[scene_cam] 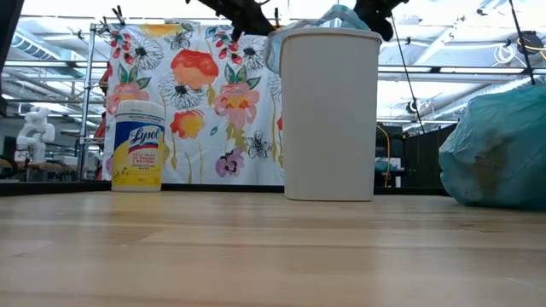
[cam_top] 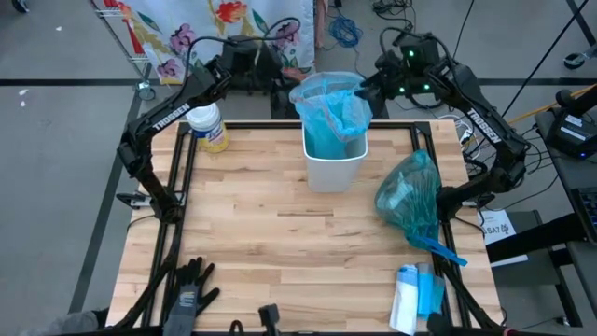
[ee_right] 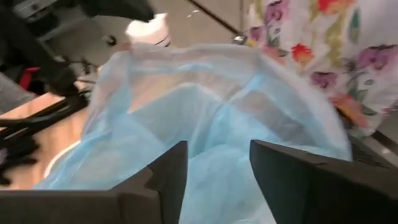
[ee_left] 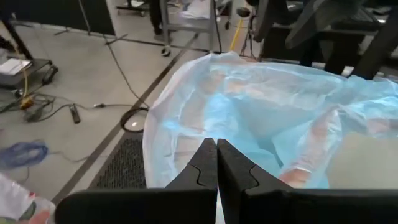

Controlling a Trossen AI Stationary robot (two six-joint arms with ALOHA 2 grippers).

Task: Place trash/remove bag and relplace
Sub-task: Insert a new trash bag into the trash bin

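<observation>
Wipes tub (cam_top: 207,127), full bag (cam_top: 409,196) flanking bin (cam_top: 333,159)

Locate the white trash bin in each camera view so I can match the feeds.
High view: white trash bin, top centre, blue liner bag over its rim.
Low view: bin, centre, upright.
Left wrist view: bin hidden; only the liner.
Right wrist view: the same, liner only.
Shared landmark: the liner.
</observation>
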